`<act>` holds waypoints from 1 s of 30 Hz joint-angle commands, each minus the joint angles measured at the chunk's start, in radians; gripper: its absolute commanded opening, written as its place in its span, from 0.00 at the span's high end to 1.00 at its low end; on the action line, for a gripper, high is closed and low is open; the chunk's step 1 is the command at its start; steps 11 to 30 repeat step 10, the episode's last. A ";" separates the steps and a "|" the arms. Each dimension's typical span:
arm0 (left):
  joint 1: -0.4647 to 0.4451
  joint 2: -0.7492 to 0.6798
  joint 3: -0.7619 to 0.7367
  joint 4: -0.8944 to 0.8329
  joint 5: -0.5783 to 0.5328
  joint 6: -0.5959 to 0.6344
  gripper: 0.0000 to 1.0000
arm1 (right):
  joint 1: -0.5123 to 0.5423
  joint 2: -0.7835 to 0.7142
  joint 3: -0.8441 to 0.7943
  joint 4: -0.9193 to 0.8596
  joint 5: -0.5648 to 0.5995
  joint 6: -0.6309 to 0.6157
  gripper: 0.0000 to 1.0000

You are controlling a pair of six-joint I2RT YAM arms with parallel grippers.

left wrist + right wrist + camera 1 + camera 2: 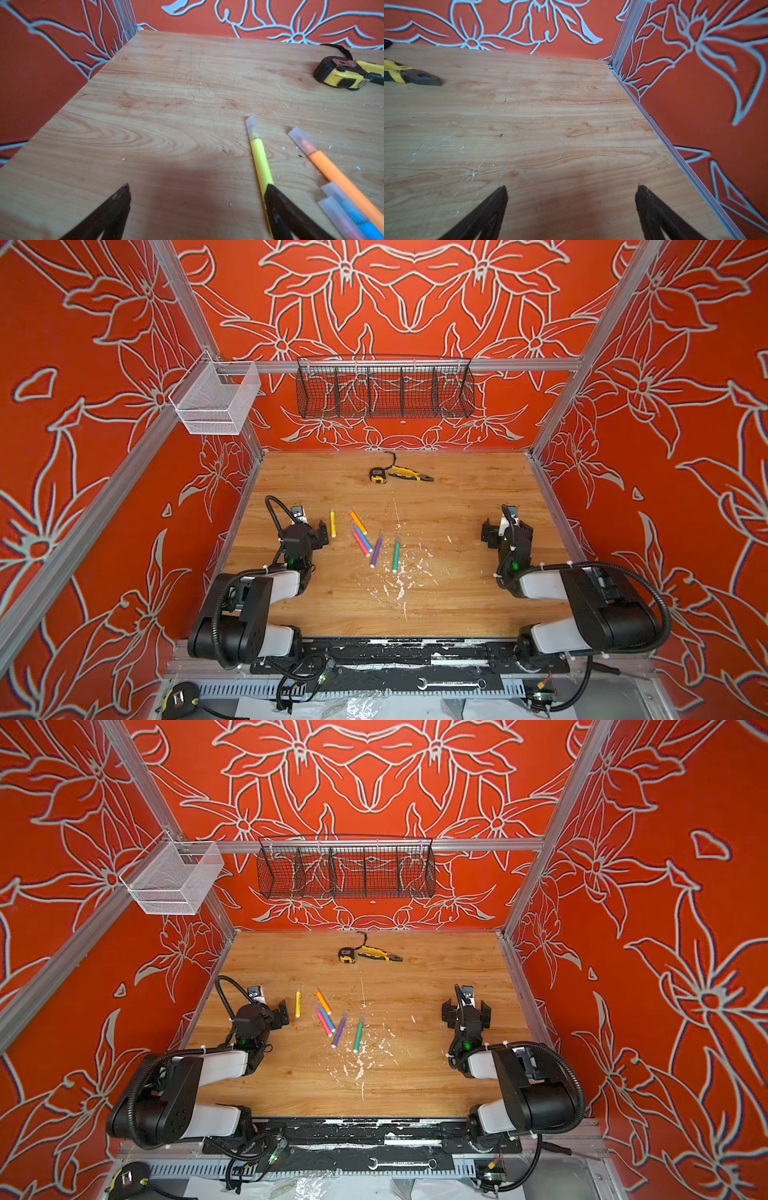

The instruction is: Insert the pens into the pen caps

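My left pincer (pixel 198 187) gapes wide and empty just beside the yellow pen (pixel 259 162), with one finger overlapping its near end in the wrist view. My right pincer (pixel 571 187), equally wide and empty, stands over bare wood-grain worktop (pixel 550 124), well apart from the pens (pixel 363 539), which lie loosely fanned mid-worktop, slim and smooth. Frosted clear caps (pixel 252 127) sit over the yellow and orange tips. White flecks (pixel 399 583) scatter nearby. A tape measure (pixel 377 475) and pliers (pixel 409 475) lie far back.

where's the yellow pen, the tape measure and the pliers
yellow pen (pixel 260 162), left wrist view, middle of the barrel
tape measure (pixel 339 77), left wrist view, yellow body
pliers (pixel 423 79), right wrist view, dark metal head
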 commanded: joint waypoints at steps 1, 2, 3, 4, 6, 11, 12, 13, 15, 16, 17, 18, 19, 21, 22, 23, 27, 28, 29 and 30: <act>0.003 -0.003 0.004 0.010 0.015 0.006 0.03 | -0.005 0.001 0.015 0.003 -0.011 0.001 0.03; 0.003 -0.002 0.004 0.011 0.015 0.005 0.03 | -0.004 0.004 0.013 0.010 -0.011 0.000 0.03; 0.003 0.000 0.006 0.009 0.016 0.004 0.03 | -0.006 0.003 0.013 0.007 -0.011 0.001 0.03; 0.005 0.000 0.007 0.007 0.018 0.004 0.03 | -0.005 0.002 0.015 0.002 -0.012 0.002 0.03; 0.005 0.001 0.008 0.005 0.019 0.004 0.03 | -0.005 0.003 0.015 0.006 -0.011 0.000 0.03; 0.005 -0.003 0.002 0.014 0.019 0.007 0.03 | -0.005 0.004 0.015 0.005 -0.011 0.000 0.03; 0.005 -0.003 0.002 0.014 0.019 0.007 0.03 | -0.005 0.004 0.015 0.005 -0.011 0.000 0.03; 0.005 -0.003 0.002 0.014 0.019 0.007 0.03 | -0.005 0.004 0.015 0.005 -0.011 0.000 0.03; 0.005 -0.003 0.002 0.014 0.019 0.007 0.03 | -0.005 0.004 0.015 0.005 -0.011 0.000 0.03; 0.005 -0.003 0.002 0.014 0.019 0.007 0.03 | -0.005 0.004 0.015 0.005 -0.011 0.000 0.03; 0.005 -0.003 0.002 0.014 0.019 0.007 0.03 | -0.005 0.004 0.015 0.005 -0.011 0.000 0.03; 0.005 -0.003 0.002 0.014 0.019 0.007 0.03 | -0.005 0.004 0.015 0.005 -0.011 0.000 0.03; 0.005 -0.003 0.002 0.014 0.019 0.007 0.03 | -0.005 0.004 0.015 0.005 -0.011 0.000 0.03; 0.005 -0.003 0.002 0.014 0.019 0.007 0.03 | -0.005 0.004 0.015 0.005 -0.011 0.000 0.03; 0.005 -0.003 0.002 0.014 0.019 0.007 0.03 | -0.005 0.004 0.015 0.005 -0.011 0.000 0.03; 0.005 -0.003 0.002 0.014 0.019 0.007 0.03 | -0.005 0.004 0.015 0.005 -0.011 0.000 0.03; 0.005 -0.003 0.002 0.014 0.019 0.007 0.03 | -0.005 0.004 0.015 0.005 -0.011 0.000 0.03; 0.005 -0.003 0.002 0.014 0.019 0.007 0.03 | -0.005 0.004 0.015 0.005 -0.011 0.000 0.03; 0.005 -0.003 0.002 0.014 0.019 0.007 0.03 | -0.005 0.004 0.015 0.005 -0.011 0.000 0.03; 0.005 -0.003 0.002 0.014 0.019 0.007 0.03 | -0.005 0.004 0.015 0.005 -0.011 0.000 0.03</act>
